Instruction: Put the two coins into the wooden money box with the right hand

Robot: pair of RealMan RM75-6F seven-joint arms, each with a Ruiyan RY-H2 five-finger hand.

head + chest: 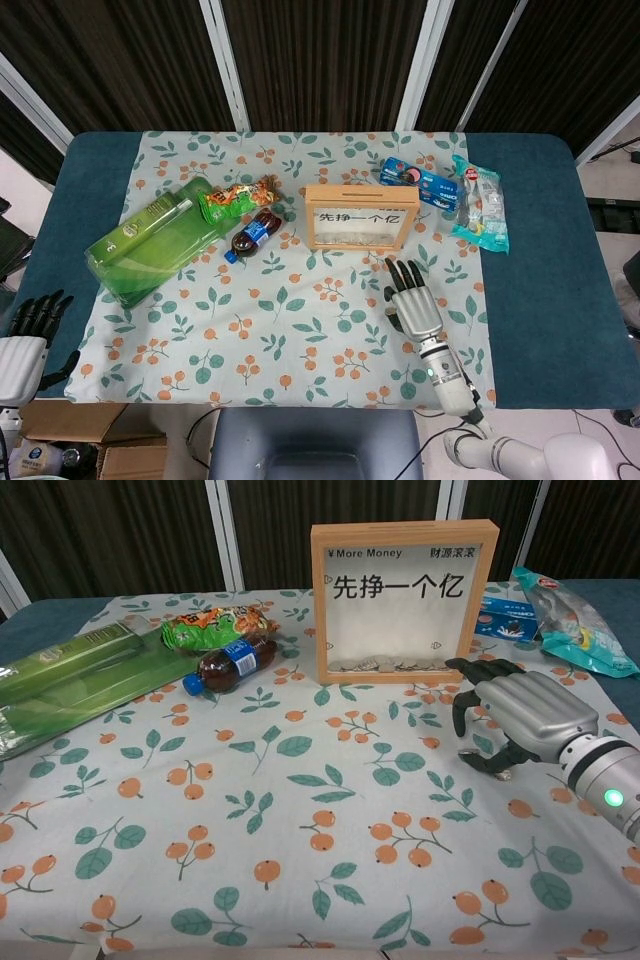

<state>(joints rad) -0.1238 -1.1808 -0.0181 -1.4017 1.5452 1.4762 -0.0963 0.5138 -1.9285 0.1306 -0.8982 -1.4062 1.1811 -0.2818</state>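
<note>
Right hand: we see the right hand [520,718] at the centre right of the chest view, palm down just above the flowered cloth [300,810]; its fingers are curled downward with gaps between them, the tips close to the cloth; a small silver coin lies under the hand, by the thumb tip.
Left hand: the left hand [28,325] sits at the lower left edge of the head view, its fingers over the bench's corner; its dark fingers point upward and lie apart; nothing is in it.
Wooden money box: the wooden money box [402,600] stands upright at the upper centre of the chest view, just above and to the left of the right hand; through its clear front we see a layer of coins [385,664] lying at the bottom.
Loose coins: we can make out a silver one on the cloth, by the right thumb tip.
Left of the box: a cola bottle [228,666] lies on its side; a green snack bag [212,626] is just above it; a long green packet [85,675] is at the far left.
Right of the box: a blue packet [505,617]; a light blue bag [570,620] at the upper right.
</note>
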